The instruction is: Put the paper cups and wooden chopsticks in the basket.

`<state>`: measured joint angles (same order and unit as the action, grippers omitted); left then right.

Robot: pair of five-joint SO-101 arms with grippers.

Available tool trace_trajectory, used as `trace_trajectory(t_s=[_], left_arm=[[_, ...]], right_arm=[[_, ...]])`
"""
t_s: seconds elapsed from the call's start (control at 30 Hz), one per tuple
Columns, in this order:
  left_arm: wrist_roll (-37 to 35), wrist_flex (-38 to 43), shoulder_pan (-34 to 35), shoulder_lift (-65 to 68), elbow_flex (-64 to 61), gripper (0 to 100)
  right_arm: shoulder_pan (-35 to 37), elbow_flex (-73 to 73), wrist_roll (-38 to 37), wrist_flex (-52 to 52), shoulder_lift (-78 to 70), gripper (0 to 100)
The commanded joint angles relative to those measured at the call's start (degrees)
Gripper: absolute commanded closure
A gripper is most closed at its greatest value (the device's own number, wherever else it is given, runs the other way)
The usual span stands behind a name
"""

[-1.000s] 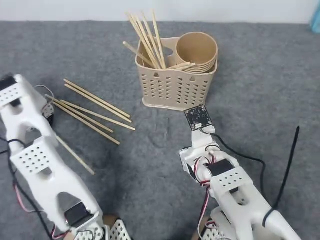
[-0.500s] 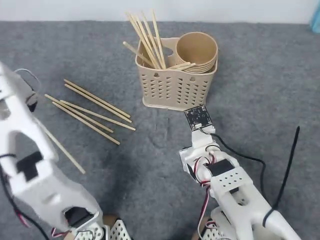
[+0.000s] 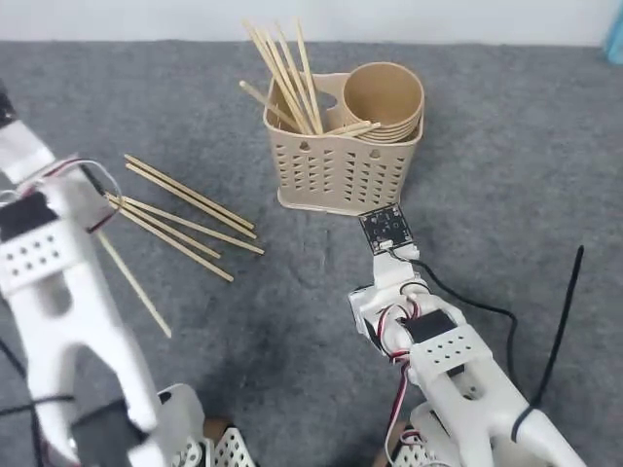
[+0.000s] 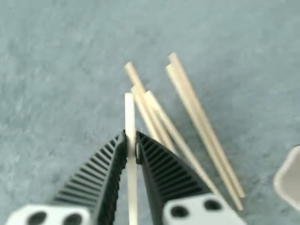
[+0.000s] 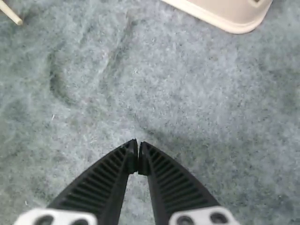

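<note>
A beige perforated basket [image 3: 341, 165] stands at the back of the grey carpet. It holds stacked paper cups [image 3: 384, 97] and several upright wooden chopsticks [image 3: 287, 73]. Several more chopsticks [image 3: 185, 216] lie loose on the carpet to its left. My left gripper [image 4: 131, 143] is shut on one chopstick [image 4: 130, 112], which slants out from under the left arm [image 3: 136, 287], just beside the loose ones [image 4: 197, 122]. My right gripper [image 5: 138, 157] is shut on nothing, low over bare carpet just in front of the basket's base [image 5: 225, 11].
The right arm [image 3: 419, 331] stretches from the front edge towards the basket, its camera board [image 3: 386, 227] near the basket's front wall. The left arm [image 3: 58, 292] fills the left side. One chopstick tip [image 5: 10, 14] lies off to the side of the right gripper.
The left arm has swung up with the chopstick in its gripper. The right arm has kept still.
</note>
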<state>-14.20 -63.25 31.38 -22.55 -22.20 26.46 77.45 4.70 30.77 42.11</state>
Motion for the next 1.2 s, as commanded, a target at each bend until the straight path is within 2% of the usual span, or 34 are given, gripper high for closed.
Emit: trace_trajectory(t_s=[0.0,0.17,0.33,0.43,0.6,0.7,0.87,1.0,1.17], left_arm=[[0.70,3.60,-3.87,-9.05,-0.13,99],[0.62,9.58,-9.05,-16.97,-0.31,99],[0.62,23.47,-13.63,-22.24,-0.66,99],[0.62,35.43,-16.44,-23.91,-2.95,99],[0.88,60.04,-20.75,-24.18,-8.92,99],[0.70,68.75,-24.53,-24.18,-9.89,99],[0.97,70.51,-34.64,-23.21,-8.31,99],[0.97,70.33,-41.32,-16.88,-3.30,99],[0.79,70.24,-42.90,-5.45,2.51,99]], right_arm=[[-0.75,-0.26,-0.62,-1.10,0.48,99.1],[-0.84,-0.26,-0.62,-1.10,0.48,99.1],[-0.84,-0.26,-0.62,-1.10,0.48,99.1],[-0.84,-0.26,-0.62,-1.10,0.40,99.1],[-0.84,-0.26,-0.62,-1.10,0.40,99.1],[-0.84,-0.26,-0.62,-1.10,0.40,99.1],[-0.84,-0.26,-0.70,-1.10,0.40,99.1],[-0.84,-0.26,-0.70,-1.10,0.40,99.1],[-0.84,-0.26,-3.08,-1.10,0.40,99.1]])
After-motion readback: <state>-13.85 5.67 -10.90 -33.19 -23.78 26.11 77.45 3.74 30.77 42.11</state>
